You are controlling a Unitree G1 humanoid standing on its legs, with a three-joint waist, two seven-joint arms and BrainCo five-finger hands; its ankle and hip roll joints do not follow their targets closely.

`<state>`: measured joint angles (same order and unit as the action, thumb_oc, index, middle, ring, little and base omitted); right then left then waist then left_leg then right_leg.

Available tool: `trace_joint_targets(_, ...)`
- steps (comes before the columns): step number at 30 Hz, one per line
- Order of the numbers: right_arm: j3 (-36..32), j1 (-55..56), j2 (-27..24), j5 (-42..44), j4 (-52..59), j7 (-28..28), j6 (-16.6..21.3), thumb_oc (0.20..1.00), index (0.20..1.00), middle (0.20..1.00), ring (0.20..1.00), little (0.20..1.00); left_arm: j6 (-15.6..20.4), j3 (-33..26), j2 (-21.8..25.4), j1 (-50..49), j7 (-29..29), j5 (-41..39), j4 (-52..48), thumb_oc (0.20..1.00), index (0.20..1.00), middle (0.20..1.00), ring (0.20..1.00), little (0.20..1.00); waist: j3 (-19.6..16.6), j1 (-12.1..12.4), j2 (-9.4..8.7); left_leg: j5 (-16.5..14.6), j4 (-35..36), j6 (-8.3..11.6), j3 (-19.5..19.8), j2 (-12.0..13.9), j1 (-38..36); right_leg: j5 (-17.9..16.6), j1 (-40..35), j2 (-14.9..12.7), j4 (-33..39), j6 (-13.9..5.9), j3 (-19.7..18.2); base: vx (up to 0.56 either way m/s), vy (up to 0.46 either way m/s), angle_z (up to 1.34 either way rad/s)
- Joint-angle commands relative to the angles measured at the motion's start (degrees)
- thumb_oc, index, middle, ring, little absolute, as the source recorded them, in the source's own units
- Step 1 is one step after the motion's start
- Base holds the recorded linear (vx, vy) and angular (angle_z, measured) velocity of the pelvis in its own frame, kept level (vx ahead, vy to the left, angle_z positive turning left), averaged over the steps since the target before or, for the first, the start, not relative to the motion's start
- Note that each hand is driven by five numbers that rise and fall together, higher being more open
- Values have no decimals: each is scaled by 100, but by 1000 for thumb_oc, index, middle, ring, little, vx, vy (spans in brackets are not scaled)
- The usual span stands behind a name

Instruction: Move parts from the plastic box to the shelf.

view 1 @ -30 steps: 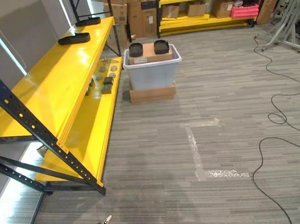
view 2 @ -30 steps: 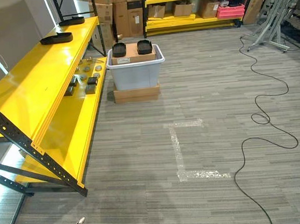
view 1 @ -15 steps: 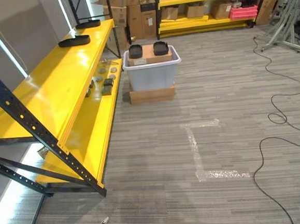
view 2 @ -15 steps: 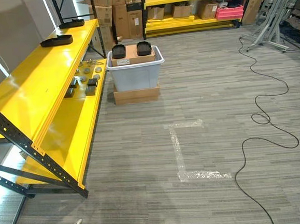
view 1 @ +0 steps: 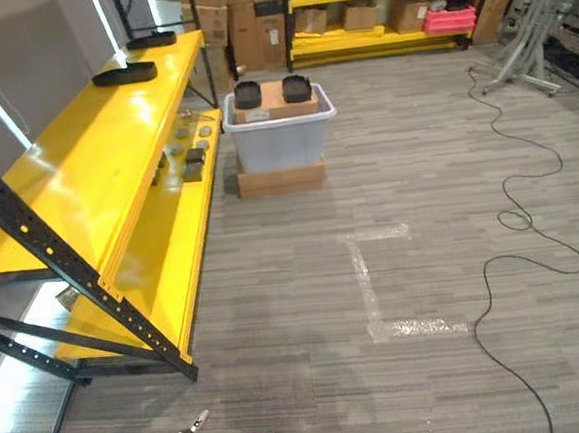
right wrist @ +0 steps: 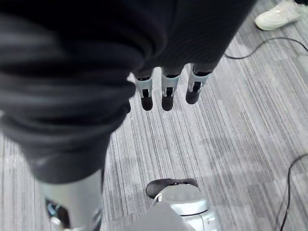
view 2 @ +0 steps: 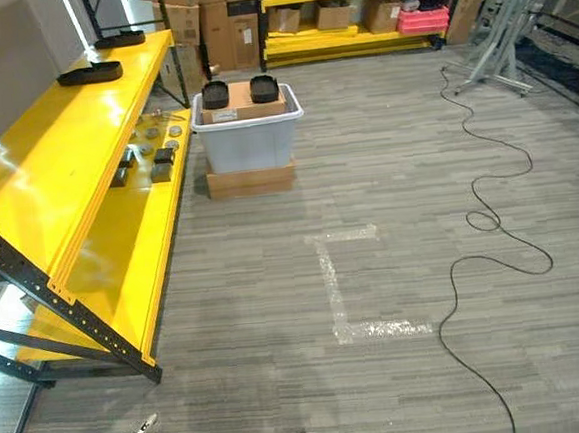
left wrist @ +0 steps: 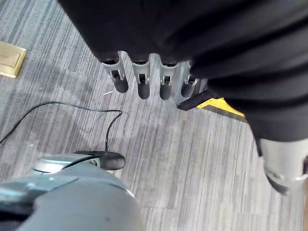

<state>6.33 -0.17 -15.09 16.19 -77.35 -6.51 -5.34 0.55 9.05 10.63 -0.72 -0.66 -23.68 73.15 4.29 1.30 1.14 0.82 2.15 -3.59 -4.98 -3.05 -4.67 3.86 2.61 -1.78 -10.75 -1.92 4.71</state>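
Note:
A translucent grey plastic box (view 1: 280, 135) stands on a flat cardboard carton (view 1: 280, 178) on the floor, far ahead beside the shelf. Inside it lie a brown carton and two black parts (view 1: 248, 92) (view 1: 296, 87). The long yellow shelf (view 1: 85, 167) runs along the left; its lower level (view 1: 158, 262) carries several small dark parts (view 1: 192, 155). My left hand (left wrist: 143, 83) hangs over the floor, open and empty. My right hand (right wrist: 168, 91) hangs the same way, open with nothing in it.
Two black trays (view 1: 125, 74) (view 1: 152, 39) lie on the shelf's upper level. White tape marks (view 1: 374, 290) three sides of a rectangle on the carpet. A long black cable (view 1: 516, 221) snakes along the right. A second yellow shelf (view 1: 394, 13) with cartons lines the back. A person's white shoe (right wrist: 279, 14) is nearby.
The whole picture has shifted a little to the left, so the camera has moved. The box, the shelf and the parts stand where they were; both hands still hang empty.

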Motion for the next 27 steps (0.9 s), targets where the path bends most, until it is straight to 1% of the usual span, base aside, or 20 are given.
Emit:
trace_joint_targets(1, 81, -209, -3, 288, -50, -72, 199, 1000, 1000, 1000, 1000, 1000, -57, -103, 116, 196, -63, -259, 89, 1000, 1000, 1000, 1000, 1000, 277, -100, -17, -297, -187, -108, -55, -93, 264, -874, 412, -681, -570, -732, 15, -46, 206, -20)
trace_joint_targets(3, 57, -195, -47, 347, 15, 14, 289, 1000, 1000, 1000, 1000, 1000, -124, -81, 156, 259, -38, -305, 73, 1000, 1000, 1000, 1000, 1000, 485, -169, 64, -421, -428, -225, -83, -142, 329, -1332, 1155, -757, -1710, -755, 19, -16, 200, -43)
trace_joint_targets(5, 47, -173, -69, 325, 35, 69, 329, 1000, 1000, 1000, 1000, 1000, -149, -71, 163, 265, -10, -272, 72, 1000, 1000, 1000, 1000, 1000, 570, -189, 106, -456, -501, -252, -96, -145, 326, -1452, 1403, -782, -2058, -746, 59, 52, 120, -12)
trace_joint_targets(6, 48, -172, -70, 295, 12, 120, 387, 1000, 1000, 1000, 1000, 1000, -137, -85, 152, 260, 20, -256, 99, 1000, 1000, 1000, 1000, 1000, 628, -187, 50, -563, -559, -240, -130, -231, 280, -1660, 1525, -900, -1779, -820, 195, 100, 45, -6)
trace_joint_targets(7, 48, -171, -63, 277, 5, 115, 403, 1000, 1000, 1000, 1000, 1000, -130, -98, 148, 256, 32, -244, 106, 1000, 1000, 1000, 1000, 1000, 644, -191, 28, -597, -576, -230, -126, -257, 260, -1727, 1514, -923, -1635, -848, 228, 170, -39, -25)
trace_joint_targets(8, 39, -158, -44, 226, -14, 129, 455, 1000, 1000, 1000, 1000, 1000, -98, -137, 150, 249, 75, -207, 122, 1000, 1000, 1000, 1000, 1000, 663, -204, -56, -677, -619, -185, -107, -322, 213, -1864, 1438, -960, -1156, -909, 251, 228, -142, -23)
trace_joint_targets(10, 25, -93, 7, 111, -13, 181, 505, 1000, 1000, 1000, 1000, 1000, -65, -143, 163, 234, 129, -110, 137, 1000, 1000, 1000, 1000, 1000, 659, -244, -256, -885, -719, -99, 30, -437, 86, -1965, 1242, -1052, 86, -976, 211, 409, -248, -5)
trace_joint_targets(11, -21, -30, 28, 107, -8, 206, 490, 1000, 1000, 1000, 1000, 1000, -73, -104, 177, 233, 118, -83, 141, 1000, 1000, 1000, 1000, 1000, 659, -279, -323, -991, -748, -62, 104, -434, -23, -2019, 1187, -1099, 791, -1012, 191, 470, -250, 11)
trace_joint_targets(12, -62, 13, 31, 117, -21, 249, 483, 1000, 1000, 1000, 1000, 1000, -78, -101, 193, 231, 128, -47, 158, 1000, 1000, 1000, 1000, 1000, 664, -287, -343, -1038, -765, -41, 147, -411, -92, -2051, 1141, -1128, 1071, -1038, 213, 377, -192, 19)
trace_joint_targets(13, -81, 33, 33, 121, -30, 268, 486, 1000, 1000, 1000, 1000, 1000, -74, -102, 197, 228, 129, -33, 170, 1000, 1000, 1000, 1000, 1000, 668, -288, -345, -1059, -775, -32, 163, -396, -121, -2063, 1108, -1135, 1153, -1047, 233, 398, -225, 27)
trace_joint_targets(14, -168, 113, 49, 129, -63, 316, 508, 1000, 1000, 1000, 1000, 1000, -60, -125, 221, 210, 144, 43, 216, 1000, 1000, 1000, 1000, 1000, 658, -268, -404, -1133, -841, 14, 171, -345, -198, -2106, 1013, -1231, 1440, -1105, 391, 382, -235, 23)
trace_joint_targets(16, -277, 212, 40, 113, -101, 437, 523, 1000, 1000, 1000, 1000, 1000, -24, -167, 275, 156, 194, 237, 251, 1000, 1000, 1000, 1000, 1000, 587, -211, -531, -1286, -1021, 46, 147, -270, -221, -2102, 882, -1373, 1569, -1152, 540, 481, -322, 18)
trace_joint_targets(17, -282, 218, 39, 110, -103, 443, 524, 1000, 1000, 1000, 1000, 1000, -19, -170, 277, 153, 192, 238, 252, 1000, 1000, 1000, 1000, 1000, 584, -212, -532, -1296, -1034, 48, 147, -262, -221, -2098, 872, -1375, 1569, -1152, 548, 599, -416, 31)
trace_joint_targets(18, -309, 250, 32, 92, -161, 456, 525, 1000, 1000, 1000, 1000, 1000, -14, -209, 296, 119, 159, 198, 264, 1000, 1000, 1000, 1000, 1000, 490, -217, -549, -1333, -1067, 76, 108, -114, -277, -1914, 717, -1358, 1505, -1116, 570, 421, -289, 24)
trace_joint_targets(19, -300, 236, 25, 110, -188, 454, 515, 1000, 1000, 1000, 1000, 1000, -11, -225, 302, 105, 163, 190, 275, 1000, 1000, 1000, 1000, 1000, 462, -227, -544, -1354, -1062, 98, 93, -51, -330, -1854, 695, -1329, 1457, -1100, 561, 652, -443, 39)
trace_joint_targets(20, -277, 178, 9, 78, -270, 491, 493, 1000, 1000, 1000, 1000, 1000, 34, -286, 314, 66, 174, 137, 298, 1000, 1000, 1000, 1000, 1000, 380, -260, -529, -1394, -1046, 172, 56, 161, -503, -1666, 684, -1224, 1220, -1039, 505, 436, -287, 27)
trace_joint_targets(23, -188, 70, -37, -129, -337, 546, 474, 1000, 1000, 1000, 1000, 1000, 107, -433, 305, 24, 185, -96, 310, 1000, 1000, 1000, 1000, 1000, 236, -285, -505, -1426, -1024, 316, 4, 427, -737, -1489, 610, -1014, 908, -848, 404, 411, -264, 19)
trace_joint_targets(24, -126, 19, -57, -131, -351, 535, 431, 1000, 1000, 1000, 1000, 1000, 117, -503, 307, 12, 182, -208, 312, 1000, 1000, 1000, 1000, 1000, 178, -299, -498, -1330, -1131, 404, -20, 556, -762, -1418, 581, -894, 849, -747, 357, 353, -245, 3)
trace_joint_targets(26, -44, -70, -133, -143, -332, 483, 269, 1000, 1000, 1000, 1000, 1000, 194, -633, 292, 8, 205, -304, 315, 1000, 1000, 1000, 1000, 1000, 106, -295, -480, -854, -1660, 596, -82, 846, -588, -1254, 456, -652, 878, -523, 355, 321, -267, -9)
trace_joint_targets(27, -14, -115, -183, -150, -326, 441, 214, 1000, 1000, 1000, 1000, 1000, 227, -686, 275, 16, 211, -304, 306, 1000, 1000, 1000, 1000, 1000, 99, -267, -506, -537, -2213, 683, -110, 1024, -353, -1174, 364, -559, 938, -389, 368, 349, -386, -20)
